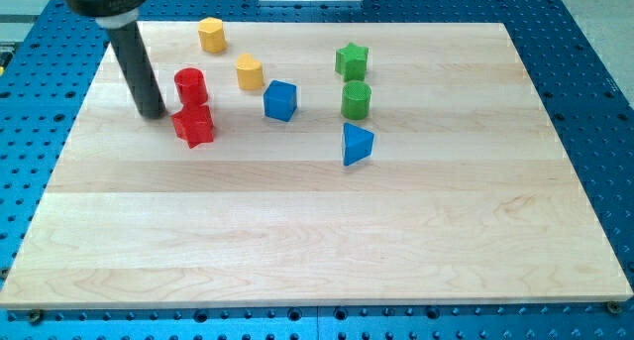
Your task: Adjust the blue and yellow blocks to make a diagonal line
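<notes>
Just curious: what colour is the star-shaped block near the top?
Green; the star block shows clearly in the camera view.

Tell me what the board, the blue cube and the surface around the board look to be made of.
Board: looks like pale wood, matt, with grain lines and glued strips. Blue cube: probably plastic, uniform saturated colour, slight sheen; could be 3D-printed, too small to tell. Surrounding surface: seems blue-coated metal, with a regular grid of holes.
</notes>
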`<action>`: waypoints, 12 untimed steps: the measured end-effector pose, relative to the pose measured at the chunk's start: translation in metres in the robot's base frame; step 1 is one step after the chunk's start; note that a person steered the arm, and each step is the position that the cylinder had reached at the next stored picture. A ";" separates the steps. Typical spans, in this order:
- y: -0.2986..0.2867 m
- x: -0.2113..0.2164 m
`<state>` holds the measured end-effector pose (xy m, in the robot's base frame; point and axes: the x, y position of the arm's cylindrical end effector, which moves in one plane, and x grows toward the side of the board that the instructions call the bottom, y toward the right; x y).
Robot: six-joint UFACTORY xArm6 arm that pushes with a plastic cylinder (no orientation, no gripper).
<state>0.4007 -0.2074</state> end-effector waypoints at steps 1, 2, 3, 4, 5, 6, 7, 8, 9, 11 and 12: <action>0.064 0.089; 0.126 0.057; 0.112 -0.006; 0.058 0.018; 0.106 0.034; 0.185 0.021; 0.202 -0.009; 0.202 -0.047; 0.200 -0.059; 0.176 -0.036; 0.120 -0.048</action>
<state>0.3524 -0.0874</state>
